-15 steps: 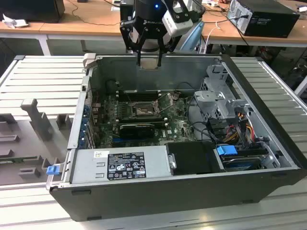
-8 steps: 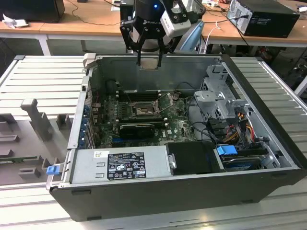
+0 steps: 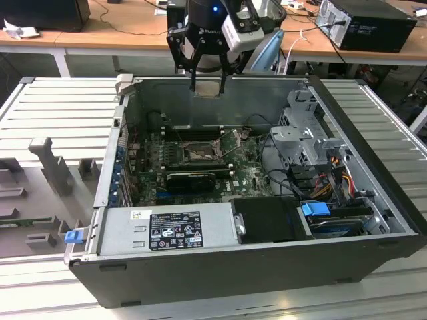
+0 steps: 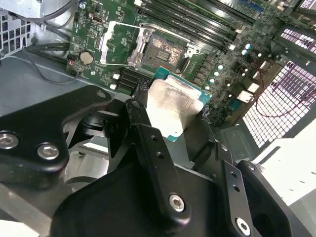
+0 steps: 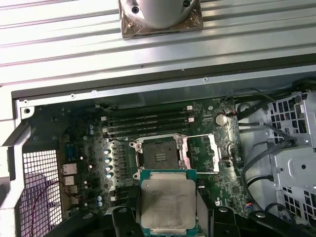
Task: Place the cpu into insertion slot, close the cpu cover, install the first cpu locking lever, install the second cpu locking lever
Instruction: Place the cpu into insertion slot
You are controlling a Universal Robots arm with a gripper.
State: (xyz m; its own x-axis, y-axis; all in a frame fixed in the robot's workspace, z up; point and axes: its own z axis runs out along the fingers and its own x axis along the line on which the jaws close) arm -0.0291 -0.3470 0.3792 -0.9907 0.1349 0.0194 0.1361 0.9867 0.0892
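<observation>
1. Fingers [image 4: 150, 148], black and jointed, sit closest in the second wrist view. They are clamped on two opposite edges of the cpu [image 4: 175, 106].
2. Its dull metal top faces both wrist cameras, with a thin green rim around it. It is nearly square, so I cannot tell a long axis. In the first wrist view its edges run parallel to those of the slot [image 5: 159, 155].
3. In the exterior view the cpu hangs over the far wall of the open case [image 3: 267, 93]. It is well above the board [image 4: 86, 34] and apart from the slot.
4. The slot lies bare, its pale centre showing. The cover [image 4: 106, 43] is swung open and lies flat just beside it, on the side of the coin battery [image 4: 87, 57].
5. Long memory slots [image 4: 197, 17] run along another side of the slot. In the exterior view a black card [image 3: 190, 180] lies on the opposite side, nearer the power supply [image 3: 167, 230].
6. A metal drive cage [image 3: 303, 133] stands at the exterior view's right, and dark cables [image 3: 280, 167] loop between it and the board. A perforated grille [image 5: 39, 182] closes the opposite end of the case.
7. The case rests on a ribbed grey counter [image 3: 53, 113].
</observation>
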